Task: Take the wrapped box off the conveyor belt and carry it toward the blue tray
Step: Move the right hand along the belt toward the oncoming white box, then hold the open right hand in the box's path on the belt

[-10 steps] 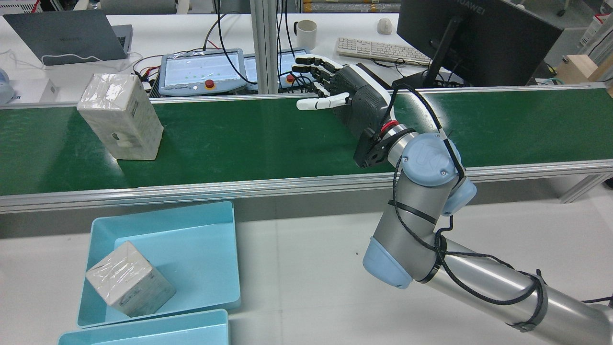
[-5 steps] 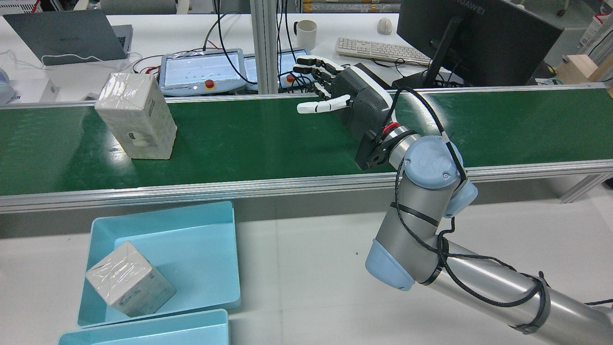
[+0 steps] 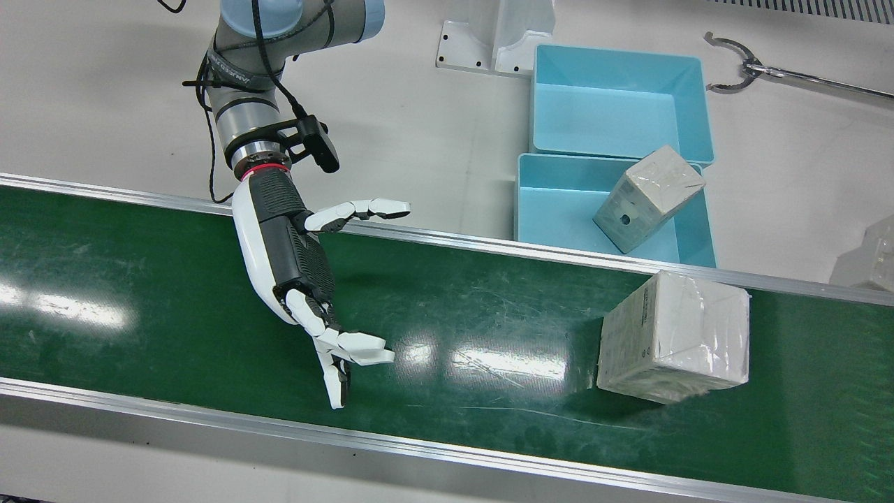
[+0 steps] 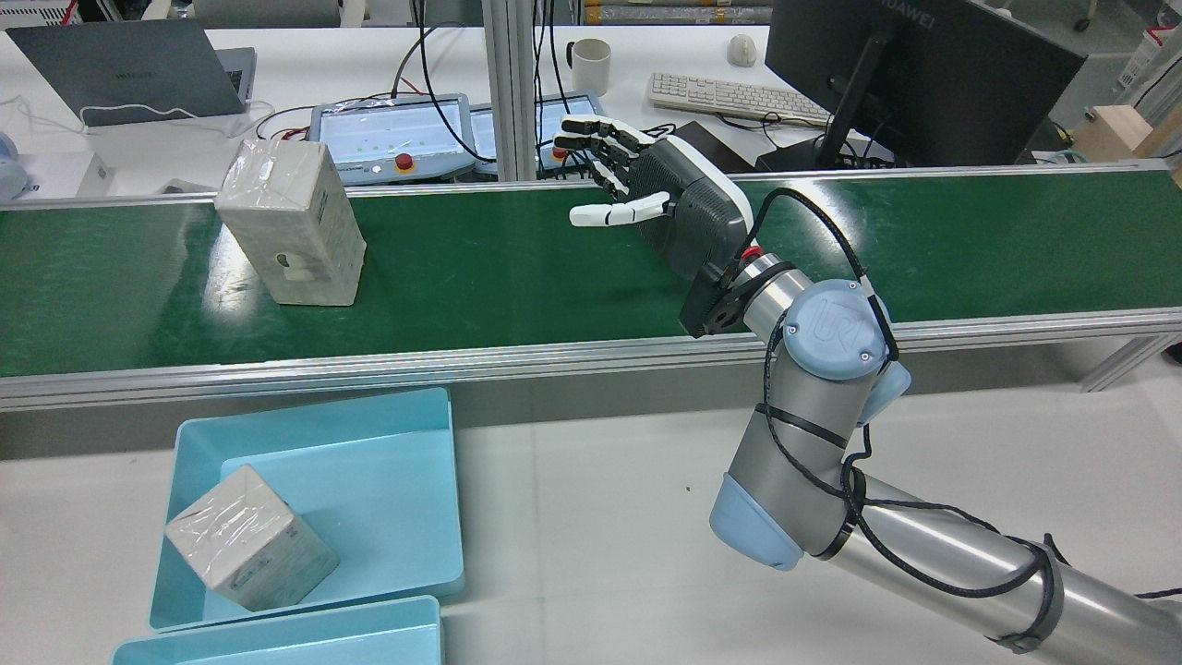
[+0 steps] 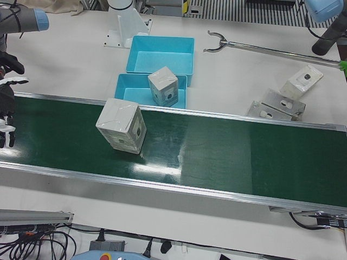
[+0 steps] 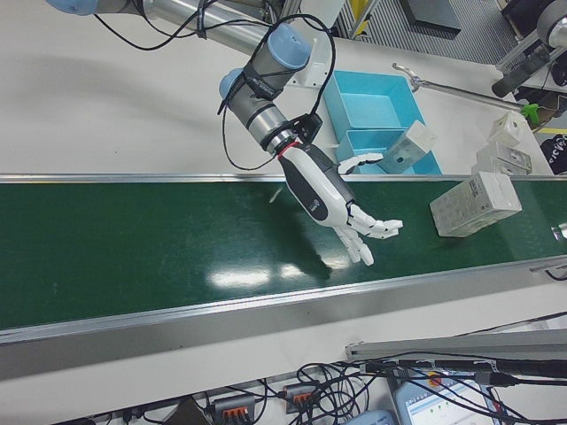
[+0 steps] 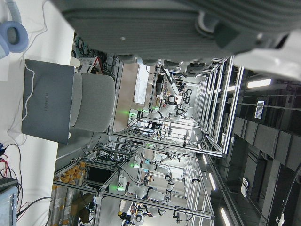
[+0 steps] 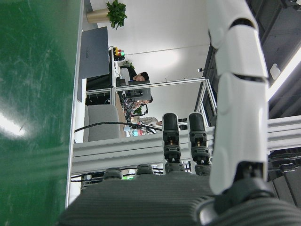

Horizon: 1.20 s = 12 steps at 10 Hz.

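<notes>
The wrapped box (image 4: 294,235) stands upright on the green conveyor belt (image 4: 508,268); it also shows in the front view (image 3: 674,339) and the left-front view (image 5: 122,125). My right hand (image 4: 679,203) hovers over the belt, open and empty, palm facing the box, well apart from it; it also shows in the front view (image 3: 293,265) and the right-front view (image 6: 341,199). The blue tray (image 4: 369,480) lies beside the belt and holds another wrapped box (image 4: 249,538). Only part of my left hand (image 7: 164,23) shows, in its own view.
A second blue tray (image 3: 614,98) lies behind the first. Several more wrapped boxes (image 5: 276,105) and a long grabber tool (image 5: 260,50) lie on the white table. Metal rails (image 4: 462,365) edge the belt. A monitor (image 4: 914,74) and a keyboard (image 4: 729,97) stand beyond it.
The wrapped box has travelled along the belt toward my right hand. The right hand has shifted and tilted slightly, still open.
</notes>
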### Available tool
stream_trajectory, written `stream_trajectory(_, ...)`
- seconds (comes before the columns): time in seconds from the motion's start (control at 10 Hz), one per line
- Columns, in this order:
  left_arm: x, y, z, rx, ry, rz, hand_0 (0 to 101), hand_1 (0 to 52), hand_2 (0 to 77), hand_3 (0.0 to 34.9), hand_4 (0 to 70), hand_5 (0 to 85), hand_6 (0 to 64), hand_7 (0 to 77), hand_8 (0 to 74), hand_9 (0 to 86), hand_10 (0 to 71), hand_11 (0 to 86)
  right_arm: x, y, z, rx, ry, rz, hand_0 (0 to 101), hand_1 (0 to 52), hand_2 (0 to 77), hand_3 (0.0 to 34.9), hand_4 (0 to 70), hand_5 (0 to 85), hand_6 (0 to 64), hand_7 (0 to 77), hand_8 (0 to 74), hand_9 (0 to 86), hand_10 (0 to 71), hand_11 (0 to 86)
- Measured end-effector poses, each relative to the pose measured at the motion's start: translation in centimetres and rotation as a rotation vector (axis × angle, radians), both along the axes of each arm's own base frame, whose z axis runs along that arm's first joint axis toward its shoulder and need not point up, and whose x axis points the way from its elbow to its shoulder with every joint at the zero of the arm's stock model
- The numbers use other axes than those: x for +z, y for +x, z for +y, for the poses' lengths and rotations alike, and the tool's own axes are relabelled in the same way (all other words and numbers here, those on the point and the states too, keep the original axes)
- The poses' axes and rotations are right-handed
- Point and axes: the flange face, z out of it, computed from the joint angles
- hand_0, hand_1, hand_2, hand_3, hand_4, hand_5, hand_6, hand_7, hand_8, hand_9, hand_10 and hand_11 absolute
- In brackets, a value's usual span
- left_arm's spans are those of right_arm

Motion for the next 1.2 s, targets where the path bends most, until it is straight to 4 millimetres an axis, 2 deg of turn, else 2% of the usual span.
stream_trajectory(0.3, 0.0, 0.0, 0.0, 0.0, 0.0, 0.0, 0, 0.0, 0.5, 0.0, 0.0, 1.1, 0.0, 0.5, 0.5, 0.0, 0.5, 0.0, 0.1, 0.7, 0.0, 0.003, -0.009, 0.021, 48, 15.3, 16.4, 9.4, 15.3, 25.6, 7.1, 25.6, 0.0, 4.9, 0.0, 1.1)
stream_trajectory(0.4, 0.0, 0.0, 0.0, 0.0, 0.0, 0.0, 0, 0.0, 1.1, 0.0, 0.0, 1.1, 0.0, 0.5, 0.5, 0.0, 0.5, 0.0, 0.2, 1.2, 0.0, 0.007, -0.021, 0.035, 50, 19.1, 17.5, 9.2, 16.9, 27.8, 7.1, 25.6, 0.0, 4.9, 0.0, 1.1)
stream_trajectory(0.7, 0.0, 0.0, 0.0, 0.0, 0.0, 0.0, 0, 0.0, 0.5, 0.0, 0.0, 1.1, 0.0, 0.5, 0.5, 0.0, 0.5, 0.0, 0.9, 1.6, 0.1, 0.011, -0.04, 0.055, 50, 16.9, 18.0, 9.2, 14.2, 26.7, 7.1, 23.5, 0.0, 2.7, 0.0, 1.1)
stream_trajectory(0.8, 0.0, 0.0, 0.0, 0.0, 0.0, 0.0, 0, 0.0, 1.1, 0.0, 0.0, 1.1, 0.0, 0.5, 0.5, 0.0, 0.5, 0.0, 1.0, 1.5, 0.1, 0.01, -0.042, 0.056, 50, 16.9, 16.4, 9.2, 11.5, 26.2, 4.4, 23.5, 0.0, 2.7, 0.0, 1.1)
stream_trajectory(0.9, 0.0, 0.0, 0.0, 0.0, 0.0, 0.0, 0, 0.0, 1.1, 0.0, 0.0, 1.1, 0.0, 0.5, 0.5, 0.0, 0.5, 0.0, 0.9, 1.4, 0.2, 0.008, -0.042, 0.056, 50, 16.9, 15.8, 9.2, 12.0, 25.6, 6.5, 23.5, 0.0, 3.8, 0.0, 1.1)
stream_trajectory(1.2, 0.0, 0.0, 0.0, 0.0, 0.0, 0.0, 0, 0.0, 1.1, 0.0, 0.0, 1.1, 0.0, 0.5, 0.5, 0.0, 0.5, 0.0, 0.5, 1.0, 0.4, 0.005, -0.038, 0.05, 49, 16.4, 14.2, 8.0, 13.6, 24.5, 6.0, 22.9, 0.0, 3.8, 0.0, 1.1)
